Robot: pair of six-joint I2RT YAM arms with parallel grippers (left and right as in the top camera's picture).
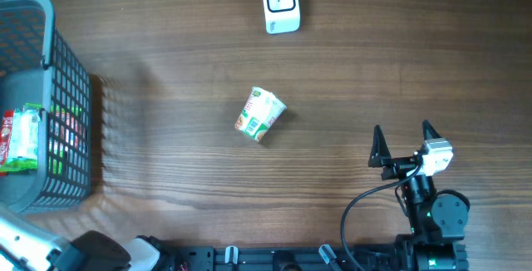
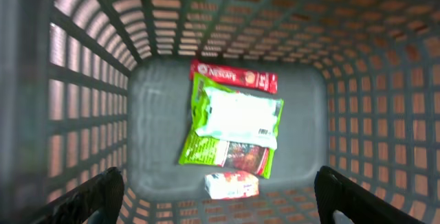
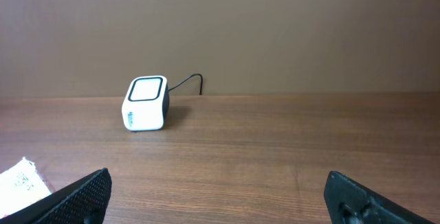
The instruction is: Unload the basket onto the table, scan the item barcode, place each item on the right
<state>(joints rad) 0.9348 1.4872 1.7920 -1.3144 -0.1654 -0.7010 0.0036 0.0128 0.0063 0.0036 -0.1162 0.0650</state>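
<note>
A small green-and-white printed cup lies on its side mid-table, its edge showing in the right wrist view. The white barcode scanner stands at the far edge, also in the right wrist view. My left gripper hangs open over the grey mesh basket, holding nothing. Below it lie a green snack packet, a red bar and a small white-and-red packet. My right gripper is open and empty near the front right, facing the scanner.
The basket fills the table's left edge, with packets visible inside. My left arm comes in at the bottom-left corner. A black cable runs from the scanner along the back wall.
</note>
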